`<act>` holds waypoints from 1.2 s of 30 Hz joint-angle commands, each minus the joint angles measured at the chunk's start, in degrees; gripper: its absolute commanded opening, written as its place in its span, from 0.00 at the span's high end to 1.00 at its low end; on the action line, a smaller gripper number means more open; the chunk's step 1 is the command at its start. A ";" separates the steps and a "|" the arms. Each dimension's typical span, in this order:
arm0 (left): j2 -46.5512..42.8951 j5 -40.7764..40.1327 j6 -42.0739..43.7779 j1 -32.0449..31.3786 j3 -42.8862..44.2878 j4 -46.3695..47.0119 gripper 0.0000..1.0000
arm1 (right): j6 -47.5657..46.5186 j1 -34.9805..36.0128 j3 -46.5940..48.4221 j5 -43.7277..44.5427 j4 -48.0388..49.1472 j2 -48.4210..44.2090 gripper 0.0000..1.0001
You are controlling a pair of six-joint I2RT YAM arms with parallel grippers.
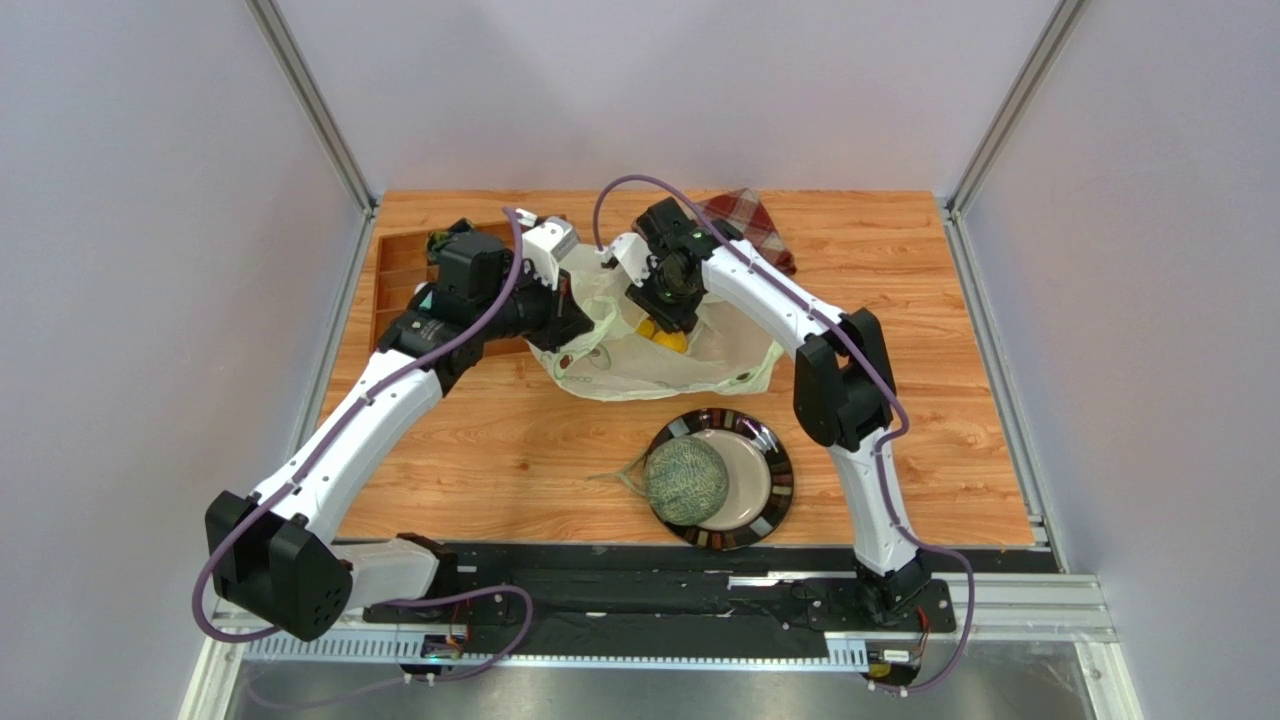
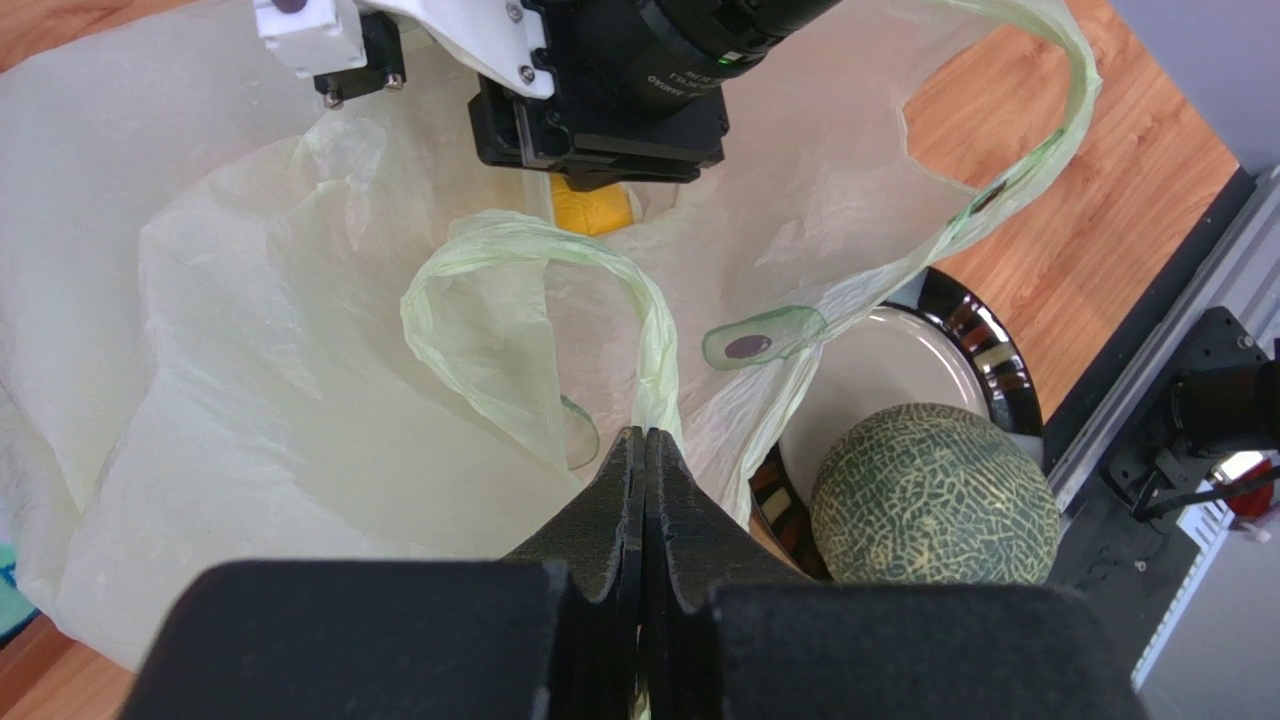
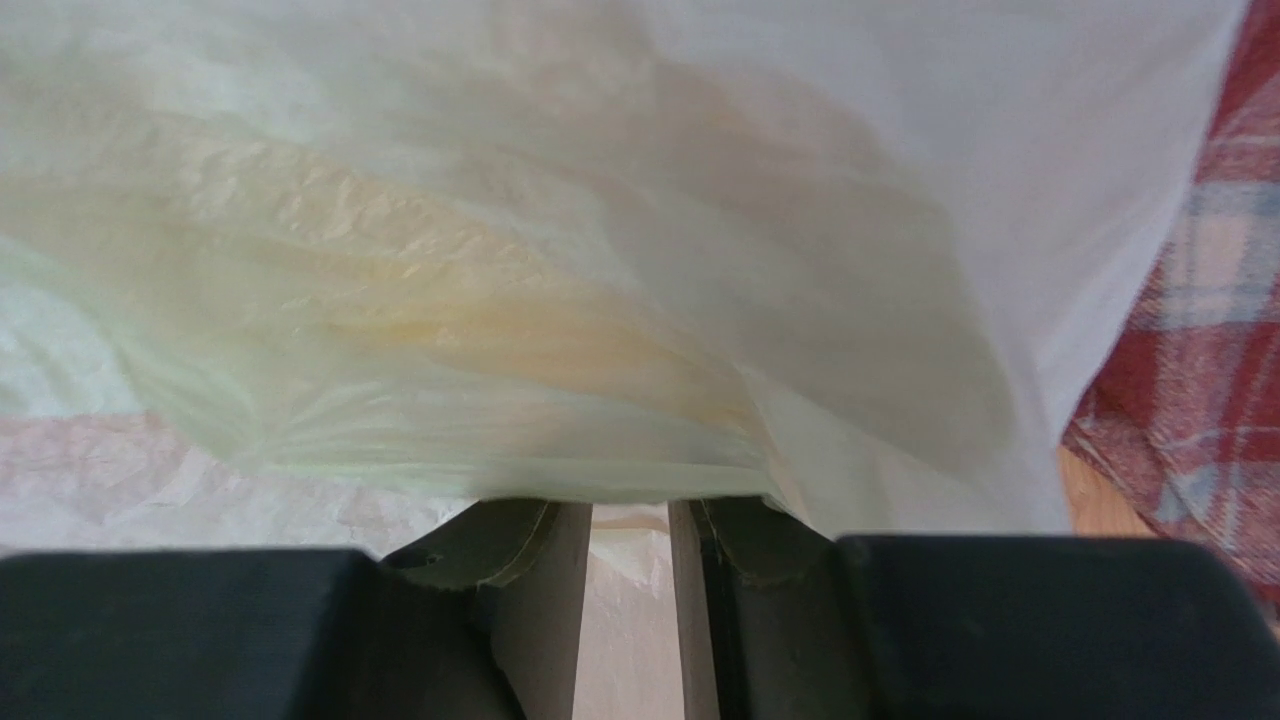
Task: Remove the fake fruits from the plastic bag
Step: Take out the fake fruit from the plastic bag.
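One fruit is out: the netted melon (image 1: 687,480) sits on the dark-rimmed plate (image 1: 774,458), at about five o'clock from the plastic bag (image 1: 601,375) in the overhead view. The bag itself lies mid-table, mouth lifted. The left gripper (image 2: 646,443) is clamped tight on the bag's edge below a loop handle, holding it open. The right gripper (image 3: 628,518) is down in the mouth, right above a yellow piece (image 2: 589,210) at twelve o'clock in the left wrist view. Its fingers stand a narrow gap apart, but the film drapes over their tips, so we cannot tell whether they have hold of anything. By our reckoning most of the job remains. Which yellow fruit that is we can't make out, and any others are hidden in the crinkled plastic. The plaid cloth (image 1: 751,210) peeks out at one o'clock behind the bag.
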 commanded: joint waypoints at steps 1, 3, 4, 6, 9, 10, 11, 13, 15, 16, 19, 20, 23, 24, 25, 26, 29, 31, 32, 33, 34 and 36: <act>0.39 1.31 -0.07 0.42 0.38 -0.31 1.00 | -0.46 0.00 3.20 -1.61 -1.47 1.45 0.69; 0.65 1.31 0.02 0.42 0.46 -0.14 1.00 | -0.81 -0.01 3.38 -2.32 -2.96 2.24 0.67; 0.65 1.31 0.02 0.42 0.38 -0.05 1.00 | -0.99 0.00 3.29 -2.67 -3.31 2.33 0.65; 0.74 1.31 0.02 0.42 0.29 0.04 1.00 | -0.99 -0.09 3.11 -2.94 -4.28 2.77 0.55; 0.83 1.40 0.11 0.42 0.29 0.04 1.00 | -0.37 0.00 3.73 -3.11 -5.69 4.00 0.40; 0.83 1.31 0.11 0.42 0.29 0.04 1.00 | -0.28 -0.09 3.99 -3.37 -6.65 4.79 0.39; 0.91 1.31 0.11 0.42 0.29 0.04 1.00 | -0.37 -0.01 4.25 -3.64 -7.18 5.14 0.38; 0.83 1.31 0.11 0.42 0.20 0.22 1.00 | -0.11 -0.01 4.78 -3.90 -7.97 5.85 0.37; 0.91 1.31 0.02 0.42 0.20 0.39 1.00 | 0.15 0.00 4.87 -4.17 -7.63 5.85 0.37; 0.83 1.31 0.02 0.42 0.20 0.39 1.00 | 0.24 0.00 5.13 -4.26 -7.45 6.02 0.36; 0.83 1.31 0.37 0.42 0.20 0.13 1.00 | 0.24 0.00 7.14 -4.34 -8.76 6.81 0.34; 0.74 1.40 0.46 0.42 0.29 -0.22 1.00 | 0.07 0.00 7.85 -4.43 -9.64 7.60 0.34; 0.48 0.96 0.90 0.42 0.20 -0.14 1.00 | -0.02 -0.01 9.62 -4.43 -12.02 8.31 0.36; 0.39 0.88 0.81 0.42 0.11 0.04 1.00 | -0.11 0.00 9.44 -4.52 -12.02 8.22 0.38; 0.30 0.87 0.81 0.50 -0.06 0.22 1.00 | -0.11 0.00 9.18 -4.61 -11.93 8.13 0.41; 0.21 0.96 0.73 0.50 -0.06 0.30 1.00 | -0.02 0.00 9.09 -4.69 -11.93 7.96 0.51; 0.21 0.88 0.90 0.50 0.11 0.30 1.00 | 0.33 0.00 9.18 -4.61 -11.76 6.21 0.64; 0.21 0.87 0.90 0.50 0.37 0.48 1.00 | 1.30 0.00 9.18 -3.03 -11.23 3.93 0.67; 0.21 0.87 0.81 0.50 0.29 0.92 1.00 | 1.39 -0.09 9.18 -2.94 -11.23 2.61 0.68; 0.56 0.87 0.73 0.42 0.29 1.18 1.00 | 1.30 -0.27 8.74 -3.63 -11.23 -1.32 0.69; 0.74 0.87 0.73 0.50 0.38 1.79 1.00 | 1.04 -0.27 8.13 -4.34 -10.97 -3.36 0.69; 1.35 0.26 0.29 0.50 0.55 2.41 1.00 | 0.16 -0.27 5.23 -8.97 -10.96 -10.45 0.68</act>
